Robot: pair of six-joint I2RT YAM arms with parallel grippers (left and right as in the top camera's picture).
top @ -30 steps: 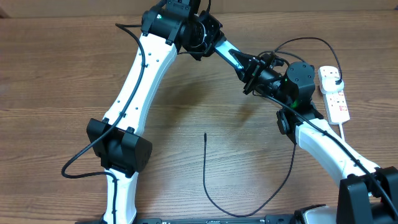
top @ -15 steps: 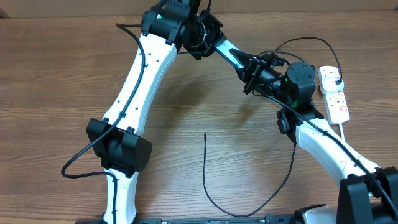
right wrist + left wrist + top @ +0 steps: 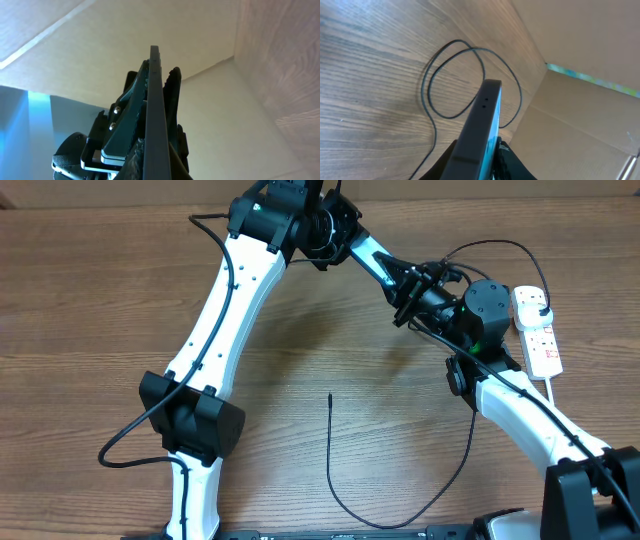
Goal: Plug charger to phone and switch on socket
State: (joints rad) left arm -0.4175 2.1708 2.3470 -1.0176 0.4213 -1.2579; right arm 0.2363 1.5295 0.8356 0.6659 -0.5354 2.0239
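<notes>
The phone (image 3: 385,268) hangs in the air at the back of the table, between my two grippers. My left gripper (image 3: 360,250) is slightly open around its near end, edge-on in the left wrist view (image 3: 480,125). My right gripper (image 3: 408,290) closes on the phone's other end; the right wrist view shows the thin dark edge (image 3: 155,100) between its fingers. The charger's black cable (image 3: 335,480) lies on the table, its tip (image 3: 330,396) free at the centre. Its far loop (image 3: 490,246) runs to a black plug (image 3: 538,302) in the white socket strip (image 3: 543,345) at the right.
A cardboard wall (image 3: 580,45) stands along the table's back edge, close behind the phone. A loop of black cable (image 3: 427,85) lies on the wood below it. The strip's thick white cord (image 3: 556,392) trails toward the front right.
Both grippers and the phone have shifted slightly up and toward the back. The cable and the socket strip have not moved.
</notes>
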